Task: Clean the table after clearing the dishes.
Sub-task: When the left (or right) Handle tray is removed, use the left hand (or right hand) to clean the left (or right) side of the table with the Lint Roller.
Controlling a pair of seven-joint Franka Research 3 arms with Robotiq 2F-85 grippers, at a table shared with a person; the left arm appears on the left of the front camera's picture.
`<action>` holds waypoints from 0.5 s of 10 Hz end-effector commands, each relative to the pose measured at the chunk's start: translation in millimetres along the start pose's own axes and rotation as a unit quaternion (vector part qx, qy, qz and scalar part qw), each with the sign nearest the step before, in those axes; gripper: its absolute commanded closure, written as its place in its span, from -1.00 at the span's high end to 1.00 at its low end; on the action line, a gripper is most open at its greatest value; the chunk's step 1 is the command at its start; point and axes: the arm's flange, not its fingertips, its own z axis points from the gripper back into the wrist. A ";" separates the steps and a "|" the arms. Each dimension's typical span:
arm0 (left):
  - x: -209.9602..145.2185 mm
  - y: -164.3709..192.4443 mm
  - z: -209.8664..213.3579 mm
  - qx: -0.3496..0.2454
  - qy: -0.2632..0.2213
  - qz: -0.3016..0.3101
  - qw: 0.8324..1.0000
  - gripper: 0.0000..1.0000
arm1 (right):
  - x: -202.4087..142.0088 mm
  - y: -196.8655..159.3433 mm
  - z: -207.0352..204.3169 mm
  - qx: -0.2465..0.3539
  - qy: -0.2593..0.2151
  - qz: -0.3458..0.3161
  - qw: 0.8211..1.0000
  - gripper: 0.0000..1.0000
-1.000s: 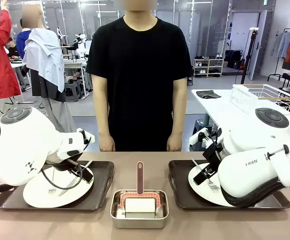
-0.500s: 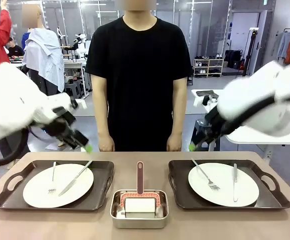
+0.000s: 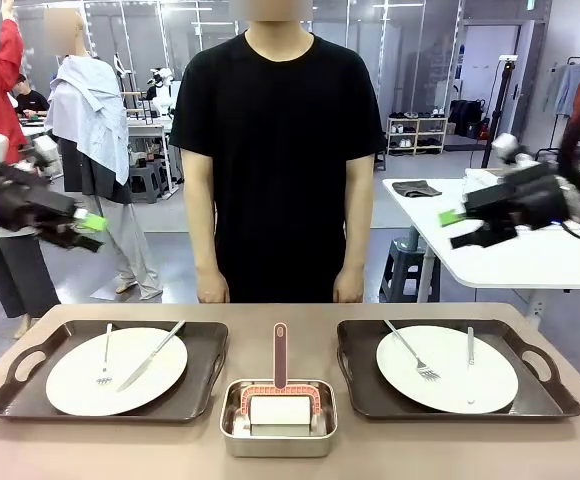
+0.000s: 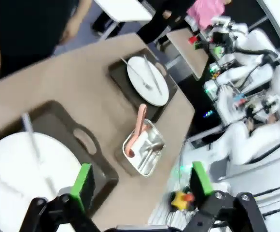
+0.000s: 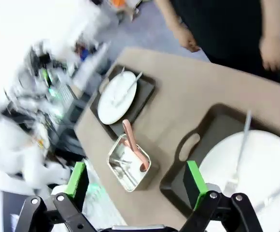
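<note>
Nothing cleared yet: left plate and right plate sit on trays on the table; my left gripper and right gripper hover, jaws apart, empty.

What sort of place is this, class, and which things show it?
Probably a robotics lab staged as a dining table: the left gripper and right gripper hang open near a tan table laid with a left plate and right plate; a white work table stands behind.

Bare table strip between trays, steel pan midway
</note>
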 end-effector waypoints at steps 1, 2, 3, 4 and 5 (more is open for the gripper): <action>-23.1 37.6 40.4 -0.013 -0.051 0.070 0.996 1.00 | -27.2 -50.0 39.1 0.010 -0.065 -0.087 0.994 1.00; -45.8 53.7 69.0 -0.015 -0.085 0.102 0.991 1.00 | -47.7 -70.9 70.3 0.003 -0.096 -0.119 0.988 1.00; -66.3 66.1 97.0 -0.011 -0.133 0.126 0.983 1.00 | -68.7 -87.8 103.8 -0.009 -0.133 -0.153 0.979 1.00; -87.0 73.2 125.5 0.002 -0.173 0.148 0.974 1.00 | -94.4 -98.6 143.9 -0.027 -0.173 -0.179 0.968 1.00; -104.7 74.9 146.2 0.019 -0.202 0.165 0.965 1.00 | -119.4 -102.9 178.2 -0.047 -0.204 -0.202 0.957 1.00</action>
